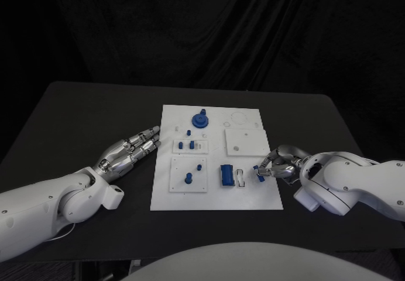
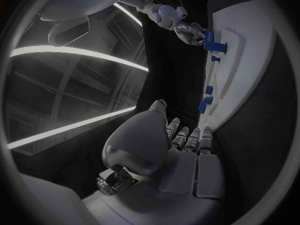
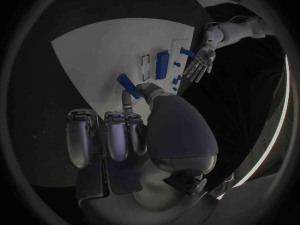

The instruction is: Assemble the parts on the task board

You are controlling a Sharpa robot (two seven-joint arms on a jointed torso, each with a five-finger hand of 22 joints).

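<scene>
A black table point(image 1: 84, 117) stands before a dark curtain point(image 1: 211, 41).

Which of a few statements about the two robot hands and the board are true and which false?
1. The right robot hand pinches a small blue part. True.
2. The left robot hand holds a blue part. False: it holds nothing, fingers apart.
3. A blue cylinder lies on the board. True.
4. The left robot hand lies on the middle of the board. False: it is at the board's left edge.
</scene>
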